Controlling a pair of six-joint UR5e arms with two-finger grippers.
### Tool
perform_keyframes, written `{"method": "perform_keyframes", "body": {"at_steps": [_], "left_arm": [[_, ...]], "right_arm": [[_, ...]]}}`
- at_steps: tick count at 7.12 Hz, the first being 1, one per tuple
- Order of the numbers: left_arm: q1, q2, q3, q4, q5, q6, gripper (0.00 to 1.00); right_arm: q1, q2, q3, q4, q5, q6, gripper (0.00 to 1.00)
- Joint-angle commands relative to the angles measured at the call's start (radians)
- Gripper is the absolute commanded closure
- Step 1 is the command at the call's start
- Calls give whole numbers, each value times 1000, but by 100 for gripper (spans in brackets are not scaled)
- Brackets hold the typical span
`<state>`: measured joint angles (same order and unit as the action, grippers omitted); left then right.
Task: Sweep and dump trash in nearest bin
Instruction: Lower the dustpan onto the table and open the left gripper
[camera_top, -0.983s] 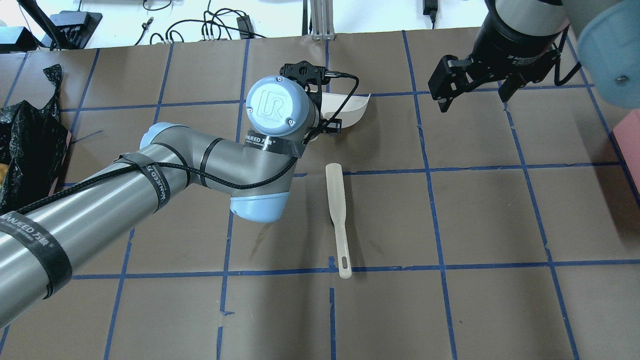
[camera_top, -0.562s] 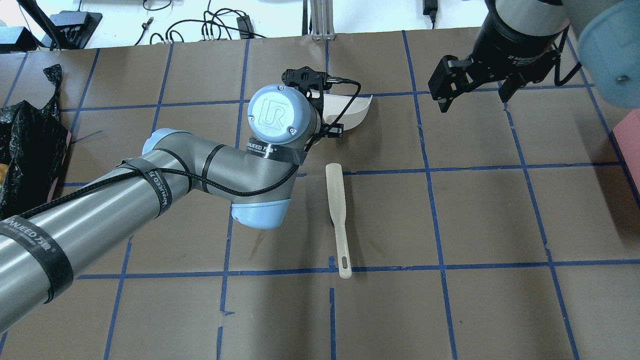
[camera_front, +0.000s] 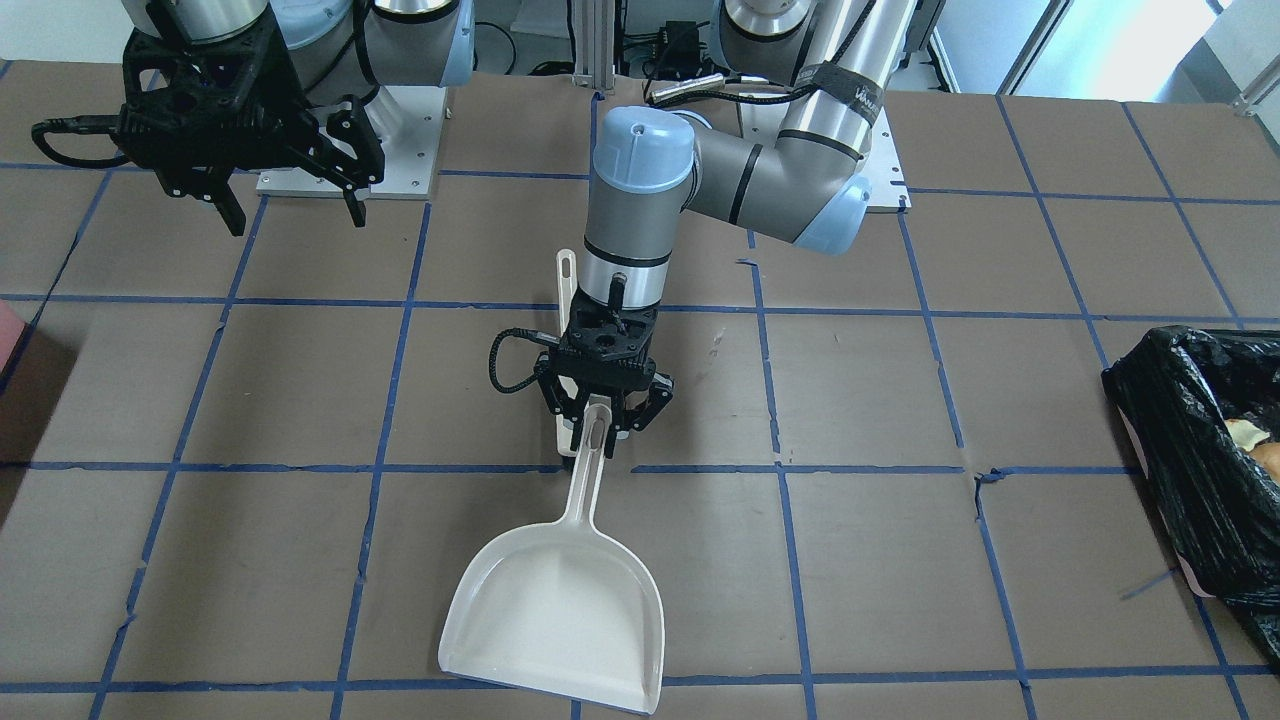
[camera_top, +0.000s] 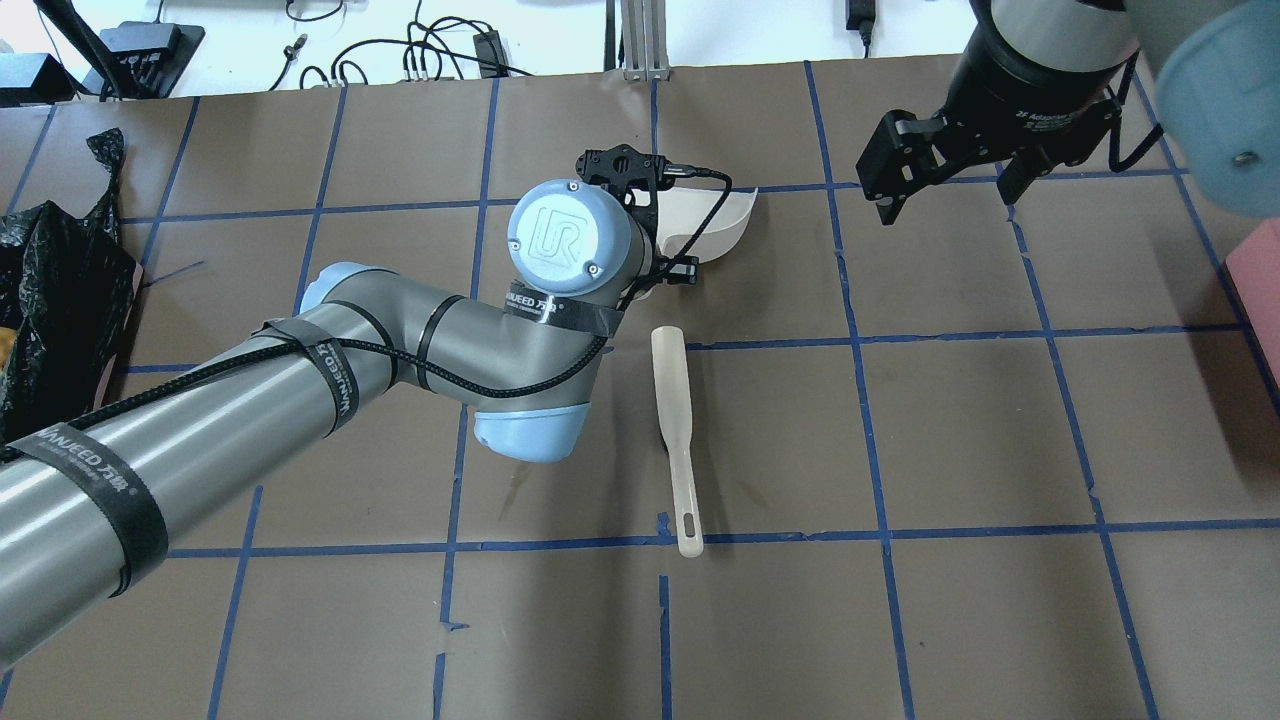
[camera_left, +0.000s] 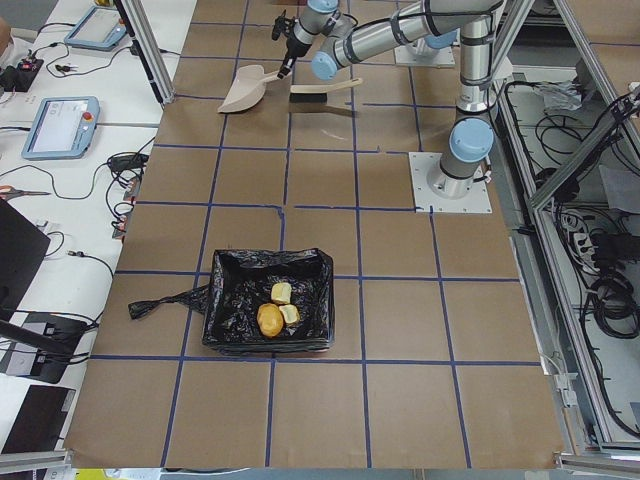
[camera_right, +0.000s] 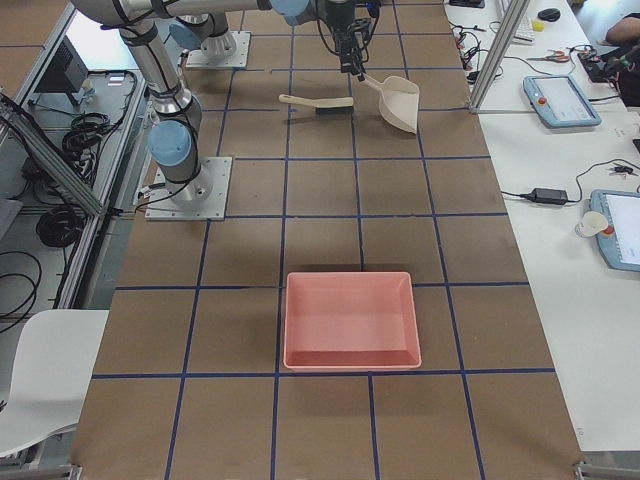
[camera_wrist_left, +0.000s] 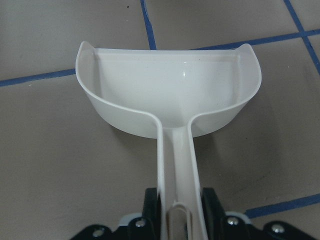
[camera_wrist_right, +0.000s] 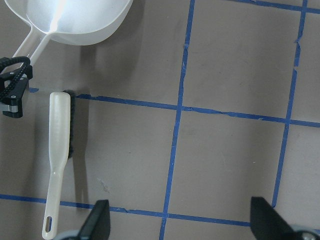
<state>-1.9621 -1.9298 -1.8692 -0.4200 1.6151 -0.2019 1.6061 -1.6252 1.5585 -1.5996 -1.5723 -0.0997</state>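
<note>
My left gripper (camera_front: 600, 420) is shut on the handle of the white dustpan (camera_front: 555, 615), whose empty scoop (camera_wrist_left: 170, 90) slopes down towards the table. The pale brush (camera_top: 672, 400) lies loose on the table beside that arm. The bin (camera_left: 225, 320), lined with a black bag, sits at the table's left end. The trash lies inside it: a tan-orange piece (camera_left: 270, 321) and two pale chunks (camera_left: 281, 292). My right gripper (camera_top: 945, 195) hangs open above the far right of the table, holding nothing.
A pink tray (camera_right: 350, 320) stands at the table's right end. Blue tape lines divide the brown table (camera_top: 950, 430) into squares. Cables and boxes lie beyond the far edge.
My left arm has shifted a little to the right, carrying the dustpan with it. The brush and the right arm have not moved.
</note>
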Motion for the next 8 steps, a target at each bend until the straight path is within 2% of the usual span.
{"method": "perform_keyframes", "body": {"at_steps": [1, 3, 4, 5, 7, 8], "left_arm": [[-1, -3, -1, 6, -18, -11, 91], [-3, -3, -1, 4, -18, -5, 88], [-3, -3, -2, 4, -11, 4, 78], [-3, -3, -2, 3, -8, 4, 58], [2, 11, 7, 6, -7, 2, 2], [12, 26, 12, 1, -7, 18, 0]], "right_arm": [[0, -2, 0, 1, 0, 0, 0], [2, -1, 0, 3, 0, 0, 0], [2, -2, 0, 3, 0, 0, 0], [2, -1, 0, 3, 0, 0, 0], [3, 1, 0, 3, 0, 0, 0], [3, 2, 0, 3, 0, 0, 0]]}}
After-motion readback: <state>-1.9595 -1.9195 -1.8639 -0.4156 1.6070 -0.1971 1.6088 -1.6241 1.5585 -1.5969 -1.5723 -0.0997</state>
